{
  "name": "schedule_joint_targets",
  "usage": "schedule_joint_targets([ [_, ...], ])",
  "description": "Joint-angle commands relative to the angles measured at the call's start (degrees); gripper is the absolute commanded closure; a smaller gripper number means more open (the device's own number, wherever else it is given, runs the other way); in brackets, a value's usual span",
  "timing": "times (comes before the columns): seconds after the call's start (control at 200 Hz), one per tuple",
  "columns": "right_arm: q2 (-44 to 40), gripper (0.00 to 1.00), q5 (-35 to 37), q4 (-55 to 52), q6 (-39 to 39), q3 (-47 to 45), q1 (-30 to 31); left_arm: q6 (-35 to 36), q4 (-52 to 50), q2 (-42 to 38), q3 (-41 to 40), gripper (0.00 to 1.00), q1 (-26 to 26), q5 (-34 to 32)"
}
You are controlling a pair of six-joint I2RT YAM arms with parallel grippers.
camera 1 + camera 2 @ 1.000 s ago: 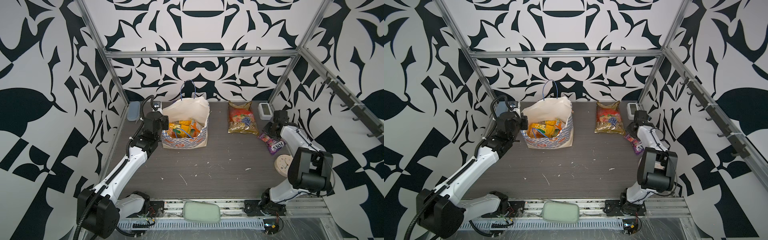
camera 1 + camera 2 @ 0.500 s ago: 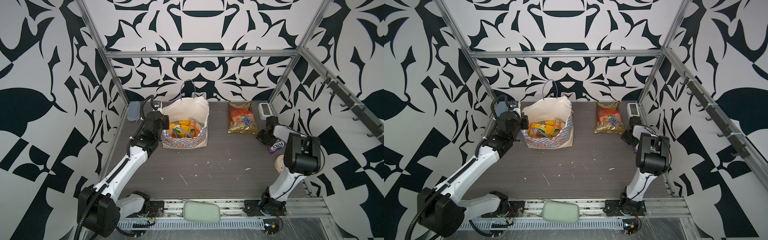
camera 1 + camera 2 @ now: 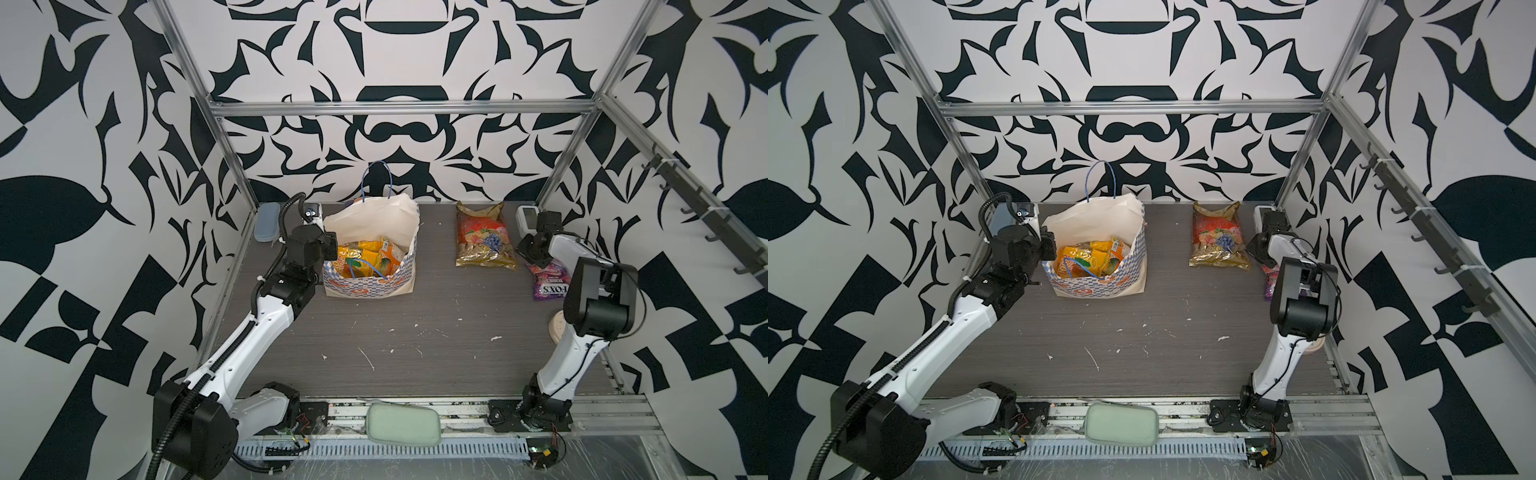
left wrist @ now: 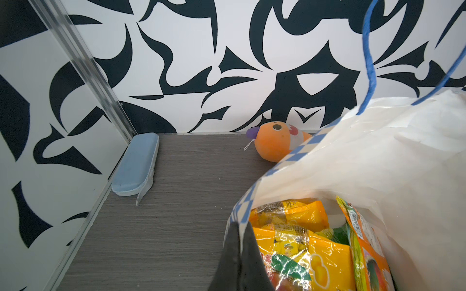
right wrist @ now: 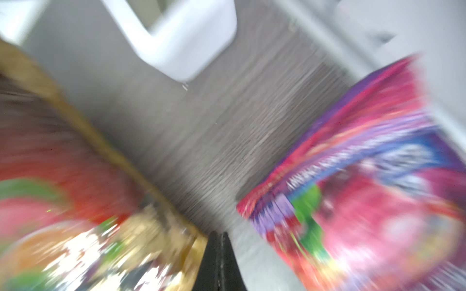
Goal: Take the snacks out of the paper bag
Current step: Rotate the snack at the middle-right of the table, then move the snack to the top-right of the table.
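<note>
Snacks out, I count two: one gold-red bag [image 3: 484,237], one purple packet [image 3: 547,282]. Left gripper [image 4: 240,233] pinches paper bag [image 3: 370,286] rim; right gripper [image 5: 219,238] closed, empty.

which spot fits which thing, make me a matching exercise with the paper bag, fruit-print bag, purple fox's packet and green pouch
1 paper bag
2 fruit-print bag
3 purple FOX'S packet
4 green pouch

A on the front rail
B lying at the right edge
C standing upright, mouth open
D lying flat at the back

Pairs: 1-C, 2-D, 3-B, 4-A
</note>
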Motion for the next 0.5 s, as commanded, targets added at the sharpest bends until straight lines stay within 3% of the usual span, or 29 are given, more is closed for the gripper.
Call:
schedule_joint_targets([
  [0.0, -6.26, 0.91, 4.16, -3.67, -0.5, -1.08, -2.79, -0.49, 4.86, -2.23, 0.57, 1.0, 0.21, 0.0],
  [0.14, -9.48, 0.42, 5.76, -2.95, 0.54, -6.68, -8.21, -0.15, 5.21, -2.04, 0.56, 1.0, 0.17, 1.0],
  [0.21, -9.56, 0.32, 4.78, -1.0, -1.4, -8.14, -9.71, 0.72, 4.92, -1.84, 0.81, 1.0, 0.17, 0.93],
  [0.265, -8.63, 0.18, 5.08, -0.75, -3.07, -7.71, -10.16, 1.21, 4.37, -1.87, 1.16, 1.0, 0.24, 0.84],
  [0.33, -6.59, 0.13, 2.34, -0.94, -4.21, -6.57, -11.71, 1.36, 3.85, -2.05, 1.34, 1.0, 0.2, 0.89],
  [0.495, -1.71, 0.12, -3.36, -0.78, -6.98, -3.83, -15.45, 0.58, 3.5, -2.86, 0.92, 1.0, 0.21, 1.43],
])
